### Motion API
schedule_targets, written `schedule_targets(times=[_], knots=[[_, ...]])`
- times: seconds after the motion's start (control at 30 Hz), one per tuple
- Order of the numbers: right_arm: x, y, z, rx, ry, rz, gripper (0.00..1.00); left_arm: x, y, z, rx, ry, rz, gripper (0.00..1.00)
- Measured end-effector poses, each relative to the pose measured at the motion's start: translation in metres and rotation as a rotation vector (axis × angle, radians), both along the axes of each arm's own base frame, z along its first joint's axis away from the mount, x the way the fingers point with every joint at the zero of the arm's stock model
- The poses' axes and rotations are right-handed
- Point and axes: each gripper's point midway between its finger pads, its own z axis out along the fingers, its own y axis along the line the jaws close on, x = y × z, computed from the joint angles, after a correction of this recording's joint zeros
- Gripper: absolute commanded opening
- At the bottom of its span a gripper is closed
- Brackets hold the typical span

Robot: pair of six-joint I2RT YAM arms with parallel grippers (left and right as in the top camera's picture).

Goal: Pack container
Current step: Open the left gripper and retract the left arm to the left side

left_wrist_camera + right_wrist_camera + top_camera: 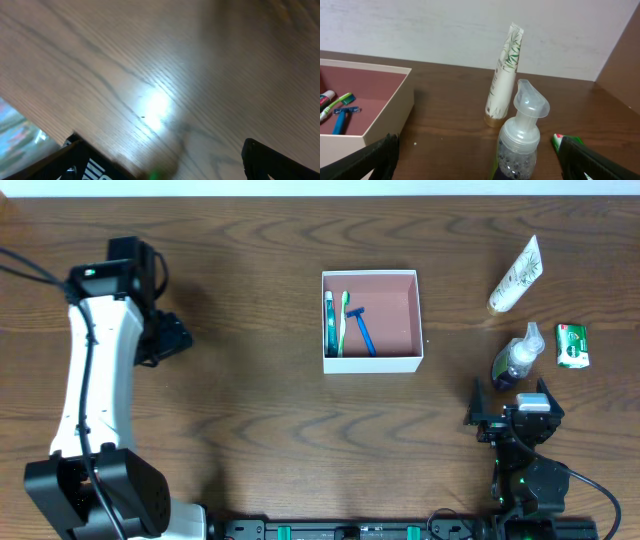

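Container [395, 310] mid-desk [250, 410], toothbrush [343, 320] and razor [364, 330] inside at its 9 o'clock, right gripper [476, 147] spread wide at 6 o'clock of pump bottle [517, 358], left gripper [161, 142] spread, holding nothing, desk's 9 o'clock.

Wooden table [250, 415]. White leaf-print tube [515, 275], upright on gold cap. Clear pump bottle [515, 360], dark liquid, near tube. Green packet [572, 345] beside bottle. Toothbrush [342, 320], blue razor [363, 330]: side by side.

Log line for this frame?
container: toothbrush, razor, small tube | outside: pump bottle, tall tube, green packet | right hand open at pump bottle | left hand open
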Motion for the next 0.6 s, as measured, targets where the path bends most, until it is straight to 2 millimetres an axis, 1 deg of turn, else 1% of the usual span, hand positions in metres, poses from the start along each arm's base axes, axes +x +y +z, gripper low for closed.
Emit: schedule_targets(times=[0.17,0.3,0.4,0.6], knots=[[0.0,0.0,0.0,0.0,0.0,0.0,0.99,-0.009,0.026,0.0,0.003,0.001,0.089,0.98],[0.0,0.0,0.0,0.0,0.0,0.0,0.99,-0.015,0.039,0.0,0.004,0.002,0.136,0.98],[0.0,0.0,0.0,0.0,0.0,0.0,0.99,-0.017,0.043,0.0,0.006,0.002,0.148,0.98],[0.0,0.0,0.0,0.0,0.0,0.0,0.99,-0.017,0.043,0.0,0.006,0.002,0.148,0.98]])
